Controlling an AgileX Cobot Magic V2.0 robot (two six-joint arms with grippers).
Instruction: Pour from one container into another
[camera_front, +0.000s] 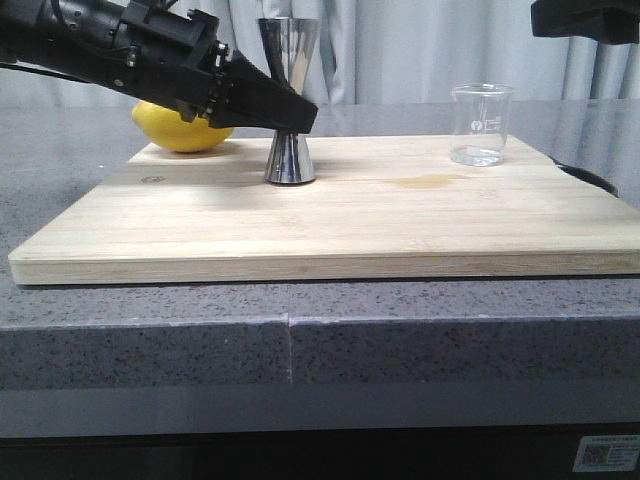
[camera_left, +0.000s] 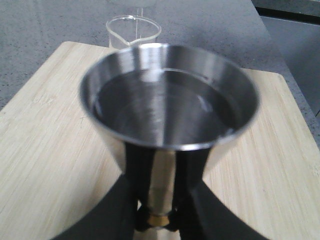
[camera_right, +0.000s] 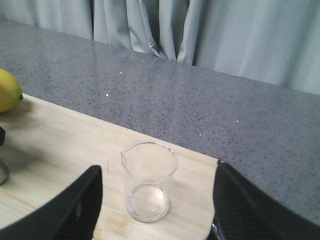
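Note:
The steel jigger (camera_front: 290, 160) stands upright on the wooden board (camera_front: 330, 230), left of centre. My left gripper (camera_front: 295, 112) comes in from the left and is shut on its narrow gold waist. In the left wrist view the black fingers (camera_left: 140, 165) press both sides of the waist, and the jigger's upper cup (camera_left: 170, 95) holds clear liquid. The glass beaker (camera_front: 481, 125) stands upright at the board's far right and looks empty. My right gripper (camera_right: 159, 170) is held open up to the right of the beaker (camera_right: 149, 180), pointing nearly level toward it and not touching it.
A yellow lemon (camera_front: 180, 128) lies on the board's far left corner, behind the left arm. The board rests on a grey speckled counter (camera_front: 150, 320). Grey curtains hang behind. The right arm (camera_front: 585, 20) shows at the top right of the front view.

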